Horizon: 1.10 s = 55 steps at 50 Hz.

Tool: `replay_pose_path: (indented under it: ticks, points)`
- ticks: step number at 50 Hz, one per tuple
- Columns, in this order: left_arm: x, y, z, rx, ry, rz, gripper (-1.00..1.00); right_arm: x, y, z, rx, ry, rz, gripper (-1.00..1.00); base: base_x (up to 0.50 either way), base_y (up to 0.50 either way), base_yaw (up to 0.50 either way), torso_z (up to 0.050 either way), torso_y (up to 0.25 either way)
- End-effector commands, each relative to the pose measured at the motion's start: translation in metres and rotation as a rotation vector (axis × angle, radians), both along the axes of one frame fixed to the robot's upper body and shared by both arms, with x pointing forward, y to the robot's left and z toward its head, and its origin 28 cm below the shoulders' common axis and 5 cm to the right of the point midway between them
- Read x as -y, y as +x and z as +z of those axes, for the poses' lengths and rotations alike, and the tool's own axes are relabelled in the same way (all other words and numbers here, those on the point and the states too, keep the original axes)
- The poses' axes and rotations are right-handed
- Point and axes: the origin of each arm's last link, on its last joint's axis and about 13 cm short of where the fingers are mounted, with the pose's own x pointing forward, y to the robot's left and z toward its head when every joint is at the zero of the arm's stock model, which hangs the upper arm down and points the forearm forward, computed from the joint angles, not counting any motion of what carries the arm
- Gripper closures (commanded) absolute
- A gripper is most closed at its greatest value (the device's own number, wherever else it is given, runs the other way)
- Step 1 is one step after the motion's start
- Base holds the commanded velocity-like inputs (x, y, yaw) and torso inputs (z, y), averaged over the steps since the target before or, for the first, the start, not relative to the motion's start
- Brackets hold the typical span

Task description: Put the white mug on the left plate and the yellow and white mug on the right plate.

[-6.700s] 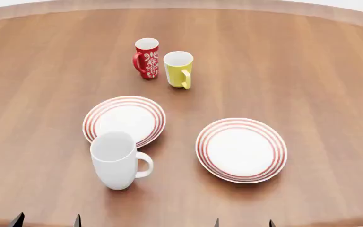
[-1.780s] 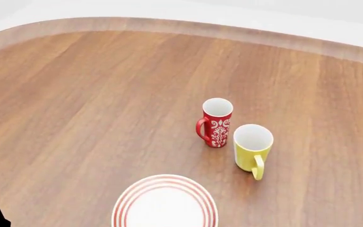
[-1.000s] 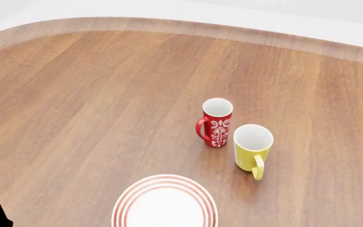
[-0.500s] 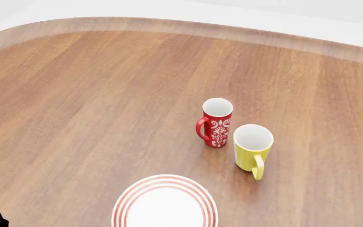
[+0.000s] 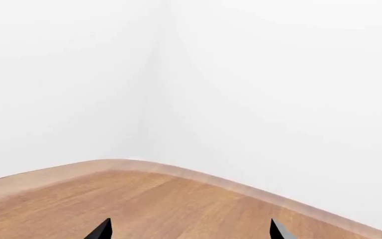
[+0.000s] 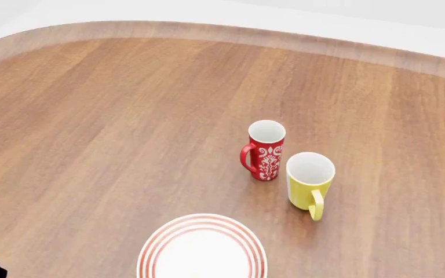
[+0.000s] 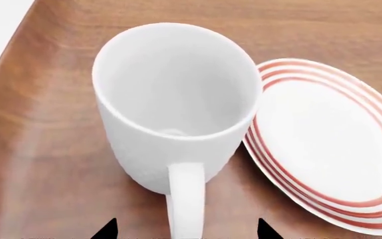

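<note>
Right pincer point(image 7: 185, 230), tips spread and empty, straddles the white mug's point(image 7: 174, 107) handle; the plate point(image 7: 330, 149) sits just beyond. Closing off-centre could tip the mug.

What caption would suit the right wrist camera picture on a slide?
Open right gripper lines up on the handle of the upright white mug, which stands on the wooden table beside a red-ringed plate.

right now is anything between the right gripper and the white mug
Nothing visible. In the right wrist view the white mug stands upright just ahead of the right gripper, its handle pointing back between the open fingertips. A plate lies beside it, off the approach line.
</note>
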Motion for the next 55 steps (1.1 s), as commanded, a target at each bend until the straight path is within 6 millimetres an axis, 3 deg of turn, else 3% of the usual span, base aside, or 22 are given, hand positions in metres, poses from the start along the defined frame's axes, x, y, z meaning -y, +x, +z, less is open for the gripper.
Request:
replay_pose_path:
  ticks: [1,17,35,36,55]
  points:
    - [0.000,-0.001,0.001,0.002,-0.001,0.001,-1.00,0.000,0.001,-0.002,-0.008,-0.007,0.001,-1.00,0.00,0.00,0.00,0.000,0.000]
    - [-0.001,-0.002,0.000,0.002,-0.001,0.004,-1.00,-0.003,0.011,0.000,0.001,-0.008,-0.003,-1.00,0.00,0.00,0.00,0.000,0.000]
    - [-0.001,-0.002,0.002,0.007,-0.005,0.005,-1.00,-0.006,0.009,-0.009,-0.028,-0.015,0.020,-1.00,0.00,0.00,0.00,0.000,0.000]
    - [-0.001,-0.002,0.002,0.007,-0.005,0.005,-1.00,-0.006,0.009,-0.009,-0.027,-0.015,0.021,1.00,0.00,0.00,0.00,0.000,0.000]
    - [-0.001,-0.002,0.002,0.008,-0.005,0.002,-1.00,-0.009,0.005,0.009,0.031,0.043,0.051,1.00,0.00,0.00,0.00,0.000,0.000]
